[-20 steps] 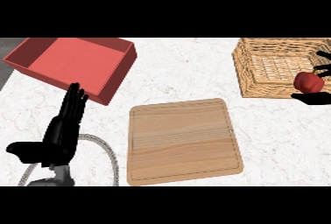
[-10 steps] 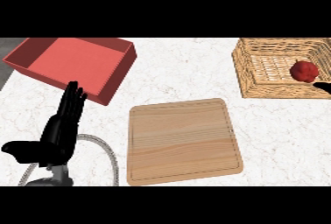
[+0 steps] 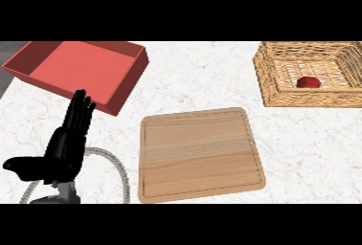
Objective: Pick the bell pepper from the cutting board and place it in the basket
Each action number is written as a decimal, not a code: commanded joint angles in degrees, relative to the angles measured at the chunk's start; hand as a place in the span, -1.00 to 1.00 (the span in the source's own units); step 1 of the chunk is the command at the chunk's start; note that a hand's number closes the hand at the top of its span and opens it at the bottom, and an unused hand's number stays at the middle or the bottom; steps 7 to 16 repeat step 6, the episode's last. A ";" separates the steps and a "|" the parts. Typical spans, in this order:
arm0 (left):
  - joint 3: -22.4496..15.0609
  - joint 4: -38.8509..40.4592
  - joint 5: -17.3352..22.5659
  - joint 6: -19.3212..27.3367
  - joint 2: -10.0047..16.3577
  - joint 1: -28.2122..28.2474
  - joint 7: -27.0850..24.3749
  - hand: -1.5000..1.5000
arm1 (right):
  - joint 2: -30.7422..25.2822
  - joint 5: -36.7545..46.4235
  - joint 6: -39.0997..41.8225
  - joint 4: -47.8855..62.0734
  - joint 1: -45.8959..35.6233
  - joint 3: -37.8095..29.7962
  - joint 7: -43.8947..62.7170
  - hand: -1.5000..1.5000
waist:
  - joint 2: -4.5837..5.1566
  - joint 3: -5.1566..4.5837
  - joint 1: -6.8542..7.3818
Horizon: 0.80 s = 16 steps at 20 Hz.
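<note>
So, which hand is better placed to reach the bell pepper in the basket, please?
Probably the right: the wicker basket holding the bell pepper sits far right, while the left hand rests open far left, to the left of the cutting board. The right hand is out of view.

The counter (image 3: 205,76) was white marble with faint grey veins, evenly lit, and filled nearly the whole view. A dark grey strip (image 3: 8,50) lay beyond its upper left edge.
</note>
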 commanded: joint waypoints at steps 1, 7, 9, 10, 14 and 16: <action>0.82 2.32 0.75 -0.37 -0.45 -0.70 -1.33 0.00 | -6.26 -4.33 6.59 4.66 2.28 -3.81 -5.95 -1.00 | 0.14 0.02 0.18; 1.57 1.79 0.84 -1.05 0.68 -1.58 0.19 0.00 | -9.56 -7.85 13.56 8.06 1.60 -4.44 -7.87 -1.00 | 0.13 0.02 0.47; 1.57 1.79 0.84 -1.05 0.68 -1.58 0.19 0.00 | -9.56 -7.85 13.56 8.06 1.60 -4.44 -7.87 -1.00 | 0.13 0.02 0.47; 1.57 1.79 0.84 -1.05 0.68 -1.58 0.19 0.00 | -9.56 -7.85 13.56 8.06 1.60 -4.44 -7.87 -1.00 | 0.13 0.02 0.47; 1.57 1.79 0.84 -1.05 0.68 -1.58 0.19 0.00 | -9.56 -7.85 13.56 8.06 1.60 -4.44 -7.87 -1.00 | 0.13 0.02 0.47; 1.57 1.79 0.84 -1.05 0.68 -1.58 0.19 0.00 | -9.56 -7.85 13.56 8.06 1.60 -4.44 -7.87 -1.00 | 0.13 0.02 0.47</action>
